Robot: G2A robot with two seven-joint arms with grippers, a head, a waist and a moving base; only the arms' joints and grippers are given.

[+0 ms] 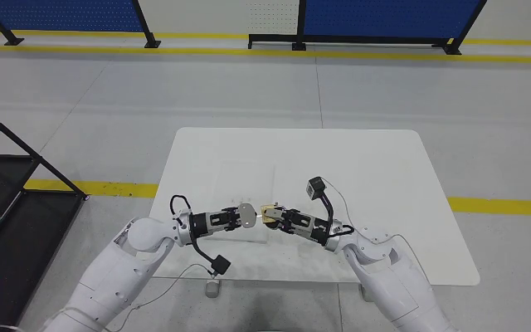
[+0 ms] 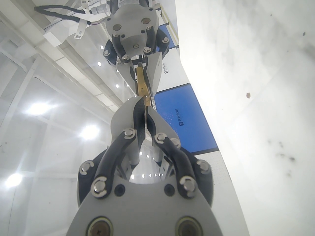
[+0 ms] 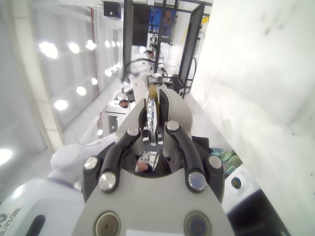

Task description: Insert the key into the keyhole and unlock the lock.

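Both grippers meet tip to tip above the front middle of the white table (image 1: pixel 373 174). My right gripper (image 1: pixel 274 218) is shut on the brass padlock (image 1: pixel 266 214). In the right wrist view the padlock (image 3: pixel 152 114) stands edge-on between the fingers of the right gripper (image 3: pixel 154 94), chrome shackle toward the wrist. My left gripper (image 1: pixel 251 215) is shut on the thin key (image 2: pixel 147 104), mostly hidden between its black pads. In the left wrist view the key in the left gripper (image 2: pixel 145 103) reaches the end of the padlock (image 2: pixel 141 84). I cannot see the keyhole.
A black rack (image 1: pixel 25 191) stands to the left of the table. Blue partition panels (image 1: pixel 382 17) line the far side of the floor. Cables and small camera modules (image 1: pixel 316 187) hang off both wrists.
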